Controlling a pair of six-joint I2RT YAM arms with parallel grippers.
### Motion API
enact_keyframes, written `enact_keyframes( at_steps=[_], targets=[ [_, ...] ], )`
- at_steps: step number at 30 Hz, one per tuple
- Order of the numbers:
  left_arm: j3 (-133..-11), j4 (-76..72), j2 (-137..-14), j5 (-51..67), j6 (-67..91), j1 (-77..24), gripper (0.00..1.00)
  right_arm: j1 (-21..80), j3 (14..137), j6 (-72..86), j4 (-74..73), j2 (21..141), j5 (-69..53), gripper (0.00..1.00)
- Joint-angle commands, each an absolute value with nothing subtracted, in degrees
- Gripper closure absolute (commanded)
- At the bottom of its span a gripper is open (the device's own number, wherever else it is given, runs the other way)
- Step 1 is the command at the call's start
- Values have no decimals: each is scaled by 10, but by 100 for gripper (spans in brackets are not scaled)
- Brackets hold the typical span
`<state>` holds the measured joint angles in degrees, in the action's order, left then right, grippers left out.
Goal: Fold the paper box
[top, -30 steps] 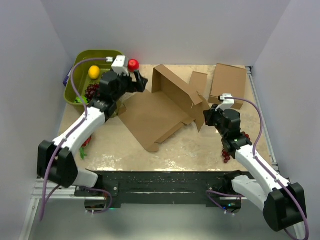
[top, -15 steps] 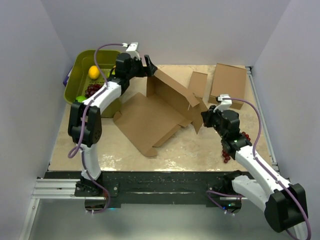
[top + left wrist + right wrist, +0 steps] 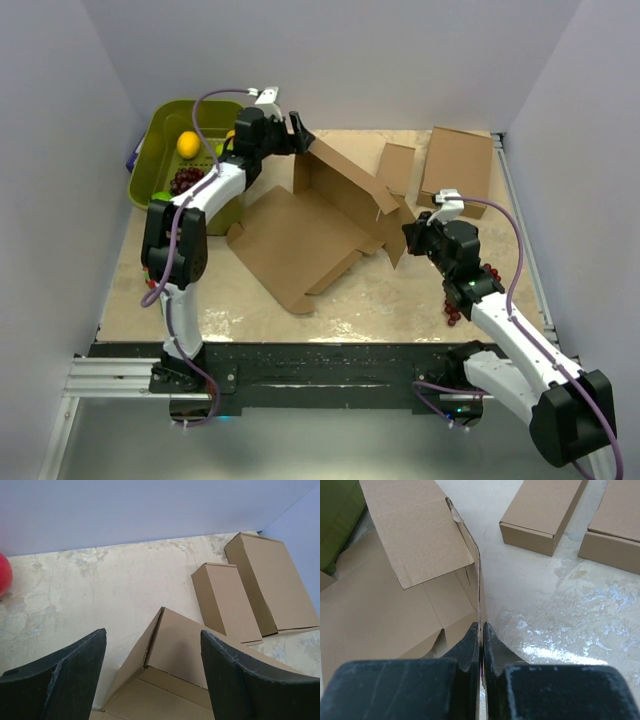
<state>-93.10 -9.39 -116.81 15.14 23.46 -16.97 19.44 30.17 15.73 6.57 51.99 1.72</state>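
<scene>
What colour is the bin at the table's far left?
The bin is olive green; top external view.

One paper box [image 3: 300,240], two closed boxes [image 3: 458,165], one bin [image 3: 165,122], one lemon [image 3: 188,144], two grape bunches [image 3: 183,180].

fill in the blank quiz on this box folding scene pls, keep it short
1. The right hand is ___ on a raised wall of the paper box.
2. The left hand, over the box's far corner, is ___.
3. The lemon lies in the ___ bin.
Missing words: shut; open; green.
</scene>
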Motion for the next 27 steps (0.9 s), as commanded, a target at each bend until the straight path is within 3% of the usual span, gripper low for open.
enact_keyframes(
  at_steps=[1, 14, 15, 20, 23, 27],
  targets=[
    [-941, -103, -1186, 166, 237, -165, 24, 196, 316, 150, 66, 500, 14, 100],
    [-868, -122, -1170, 177, 224, -165, 56, 196, 316, 160, 60, 491, 70, 98],
    [-844, -133, -1163, 183, 230, -165, 57, 196, 318, 163, 58, 492, 82, 94],
    [-764, -195, -1111, 196, 258, -167, 60, 196, 336, 186, 41, 514, 152, 45],
    [-731, -221, -1083, 195, 275, -169, 61, 195, 352, 198, 19, 524, 161, 27],
    [-694, -229, -1058, 191, 284, -174, 61, 195, 373, 226, -25, 512, 174, 15]
  ],
)
